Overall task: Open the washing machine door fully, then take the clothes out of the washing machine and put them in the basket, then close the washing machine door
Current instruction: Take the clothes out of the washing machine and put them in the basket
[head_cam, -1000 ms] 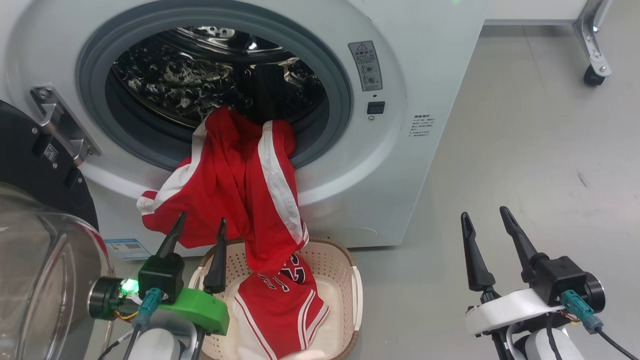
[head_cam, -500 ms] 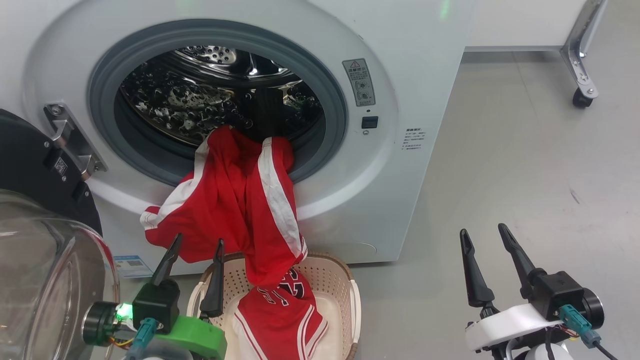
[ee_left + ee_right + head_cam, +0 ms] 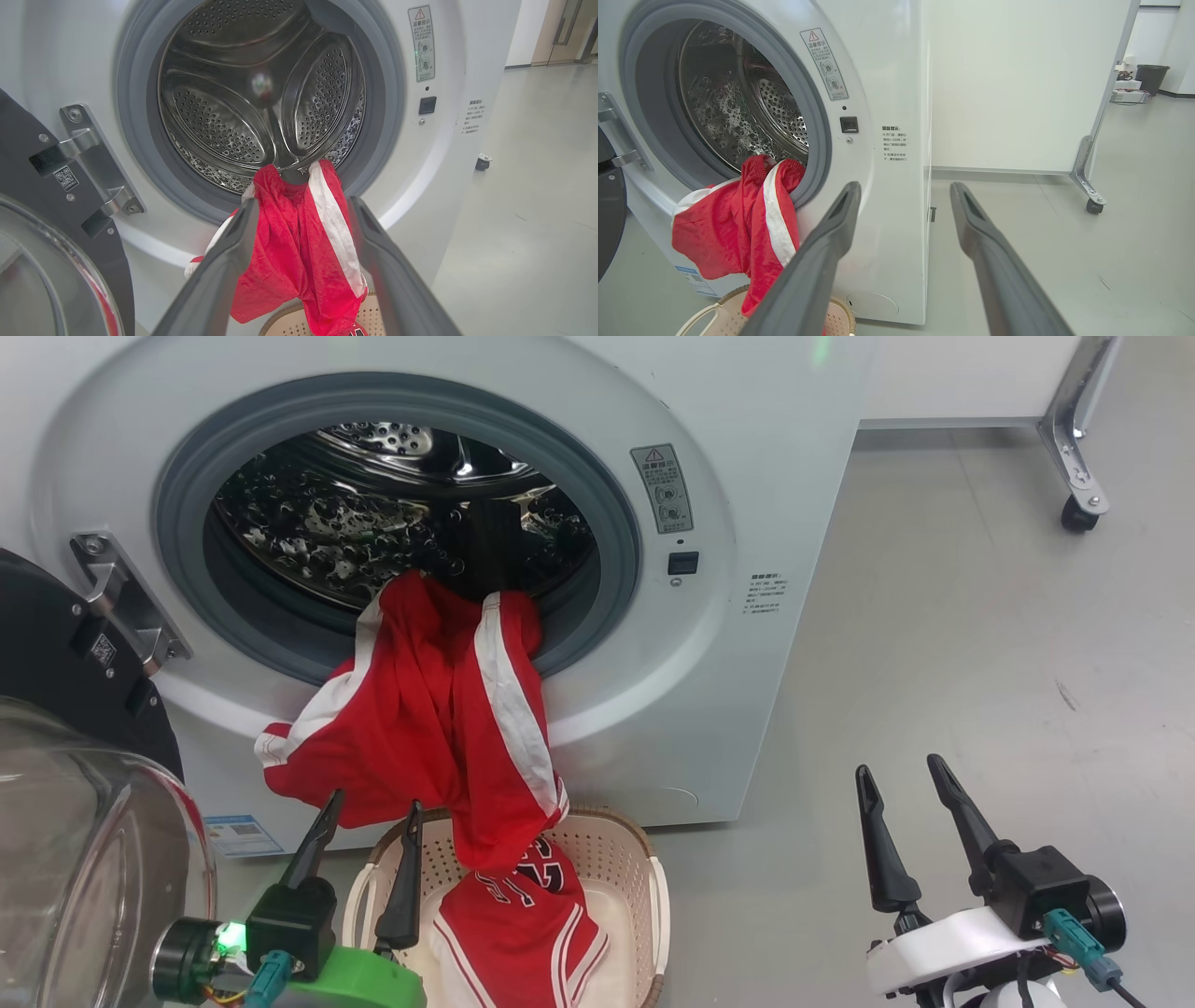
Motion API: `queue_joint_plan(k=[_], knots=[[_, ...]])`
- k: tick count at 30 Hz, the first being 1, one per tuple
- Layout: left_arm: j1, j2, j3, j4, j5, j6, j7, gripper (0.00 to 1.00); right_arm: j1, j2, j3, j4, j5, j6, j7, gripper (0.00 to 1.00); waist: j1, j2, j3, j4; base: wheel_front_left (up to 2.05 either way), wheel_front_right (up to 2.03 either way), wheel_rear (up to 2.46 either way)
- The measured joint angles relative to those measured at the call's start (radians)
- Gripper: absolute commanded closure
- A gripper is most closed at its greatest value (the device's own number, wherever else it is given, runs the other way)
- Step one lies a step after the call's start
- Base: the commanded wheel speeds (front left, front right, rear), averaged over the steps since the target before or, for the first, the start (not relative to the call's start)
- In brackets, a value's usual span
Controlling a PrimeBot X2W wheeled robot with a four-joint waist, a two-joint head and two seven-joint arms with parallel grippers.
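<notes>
- Fingers of the left gripper (image 3: 374, 800) are standing spread with nothing between them, pointing up toward the machine's mouth from low at the basket's near-left side.
- In the left wrist view, that gripper (image 3: 302, 200) is framing the clothes (image 3: 289, 242) between its open fingers. The red garment is hanging straight ahead of it and, as far as can be judged, apart from both fingers.
- This garment (image 3: 420, 709) is draping over the grey gasket (image 3: 616, 523), with its upper end lying inside the drum (image 3: 373, 523). Its long axis is running downward from the opening to the basket (image 3: 658, 896).
- Its lower end is hanging above a second red piece (image 3: 523, 924) with lettering, which is lying in the basket already.
- The right gripper (image 3: 897, 763) is likewise holding its fingers apart and empty. It is sitting well off to the right over bare floor (image 3: 980, 616), beside the washing machine (image 3: 747, 476).
- The left arm is clearly the nearer one, so a short reach forward and up to pinch the hanging cloth is looking like the next move.
- The washing machine door (image 3: 47, 644) is standing wide open at the far left, out of that path.
</notes>
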Motion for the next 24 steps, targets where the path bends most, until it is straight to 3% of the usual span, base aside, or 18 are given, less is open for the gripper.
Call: queue_joint_plan(k=[14,24], knots=[[0.014,0.0,-0.008,-0.021,-0.01,0.001,0.066,0.0,0.001,0.0,0.009,-0.034,-0.01,0.001,0.0,0.0,0.0,0.0,0.058,-0.006,0.0,0.0,0.0],[-0.083,-0.022,-0.051,0.095,-0.063,-0.058,0.143,0.0,-0.041,0.0,0.024,-0.065,-0.019,0.003,0.0,0.0,0.0,0.0,0.152,-0.025,0.0,0.0,0.0]])
